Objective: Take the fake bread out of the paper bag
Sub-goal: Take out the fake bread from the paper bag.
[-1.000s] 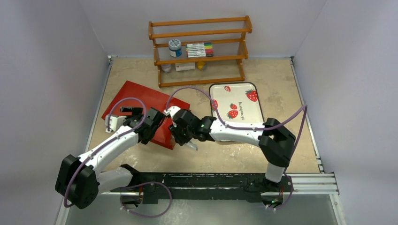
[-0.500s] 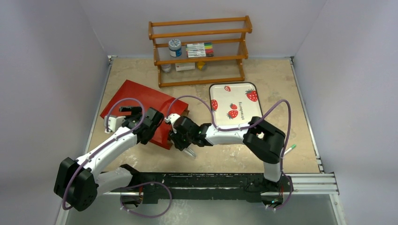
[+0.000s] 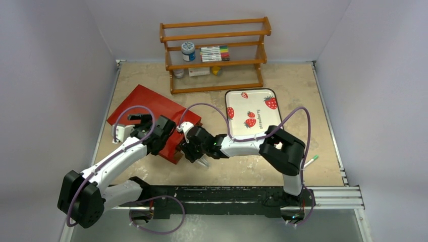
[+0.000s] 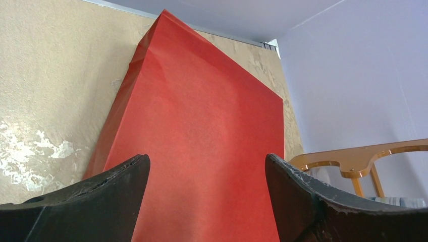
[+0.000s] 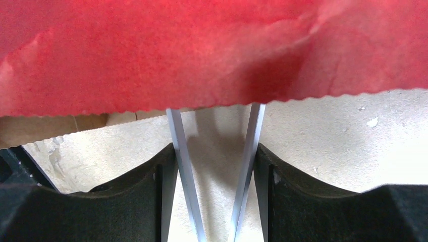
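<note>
Red paper bag (image 3: 161, 106) lies flat, creased, its mouth edge zigzag-cut.

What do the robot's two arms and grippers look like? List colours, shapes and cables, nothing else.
The left arm and right arm share white links, bulky black joints and looping purple cables. The left gripper has broad, curved black fingers; the right gripper has black fingers holding tongs with thin, flat silvery arms.

Wooden rack (image 3: 217, 64) with markers (image 3: 214, 53) and jar (image 3: 188, 51), strawberry-print tray (image 3: 241, 104) in front, green pen (image 3: 311, 160) at right edge
</note>
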